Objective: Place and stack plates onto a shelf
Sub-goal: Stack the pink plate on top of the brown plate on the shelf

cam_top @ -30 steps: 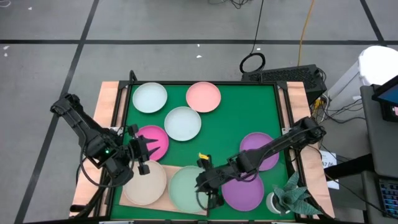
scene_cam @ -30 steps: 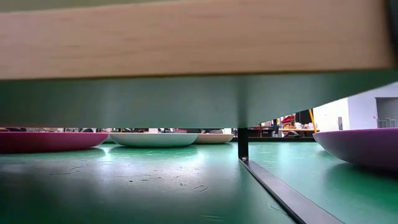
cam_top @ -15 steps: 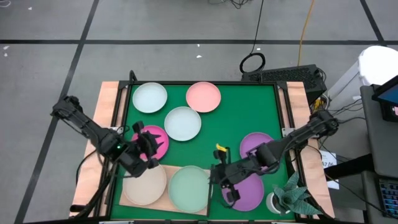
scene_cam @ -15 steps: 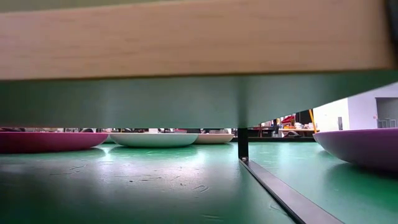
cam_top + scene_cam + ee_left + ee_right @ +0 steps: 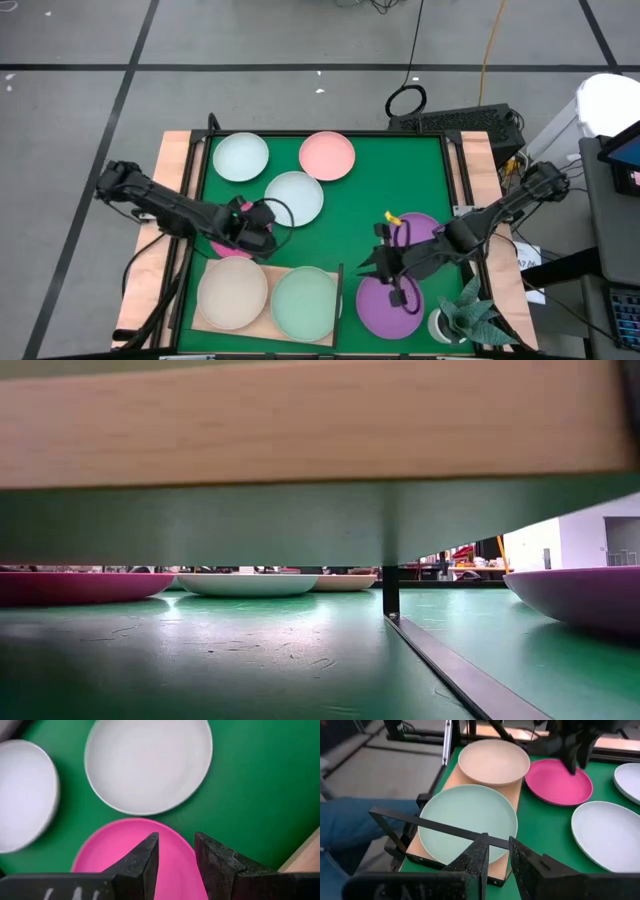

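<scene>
My left gripper hovers open above the magenta plate, which lies flat on the green mat, and it hides most of that plate in the high view. My right gripper is open by a narrow gap and holds nothing. It hangs above the mat between the shelf and the two purple plates. A beige plate and a pale green plate lie side by side on the shelf board.
A pale mint plate, a salmon pink plate and a whitish plate lie on the far half of the mat. The shelf's thin dark upright stands by the pale green plate. A small potted plant sits at the near right corner.
My left gripper has swung from the shelf's left end toward the table's right and far side, rolled and sunk over the magenta plate. My right gripper has drawn away from the pale green plate's right edge toward the right and far side, rising. No plate has moved.
</scene>
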